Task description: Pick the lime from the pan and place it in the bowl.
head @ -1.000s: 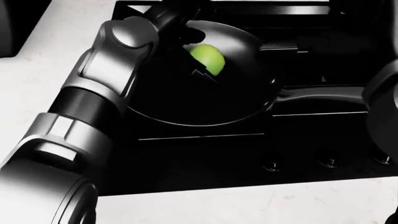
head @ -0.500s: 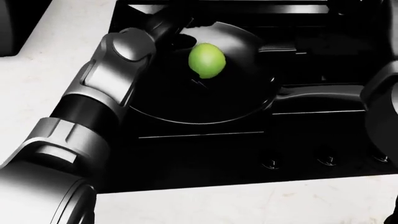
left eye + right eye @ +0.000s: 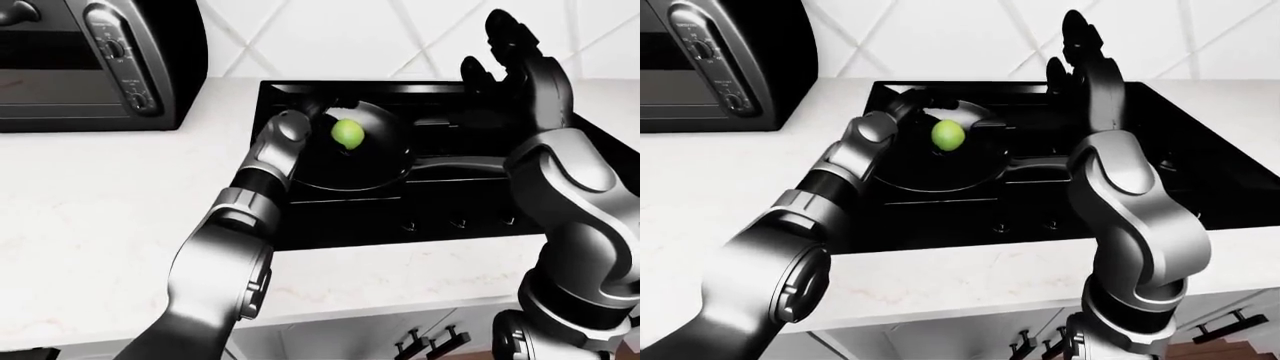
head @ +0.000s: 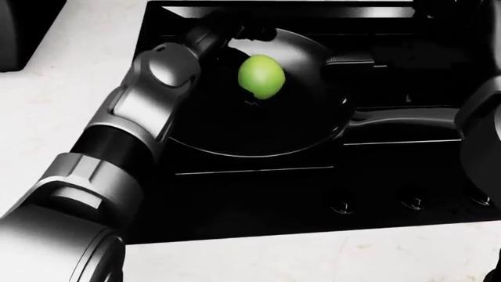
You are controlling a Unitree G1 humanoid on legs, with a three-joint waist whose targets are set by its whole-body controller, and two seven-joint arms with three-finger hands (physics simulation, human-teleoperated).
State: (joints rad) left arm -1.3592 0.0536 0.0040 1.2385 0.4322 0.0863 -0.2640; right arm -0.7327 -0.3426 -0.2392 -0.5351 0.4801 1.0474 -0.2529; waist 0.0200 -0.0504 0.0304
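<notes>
A: Hands?
B: Left hand: in the pan, grip unreadable. Right hand: raised, fingers spread, empty.
A: Lime?
B: One, near the pan's middle on the stove. Likely light, firm, rolls easily; grip across its middle.
A: Bowl?
B: None visible.

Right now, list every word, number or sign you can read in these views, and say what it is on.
None can be read.
Toaster oven: faint marks ring its two dials, too small and blurred to read.
Stove: small marks by the knobs along its lower edge, not legible.
Pan, lime, counter and wall tiles: no text.
</notes>
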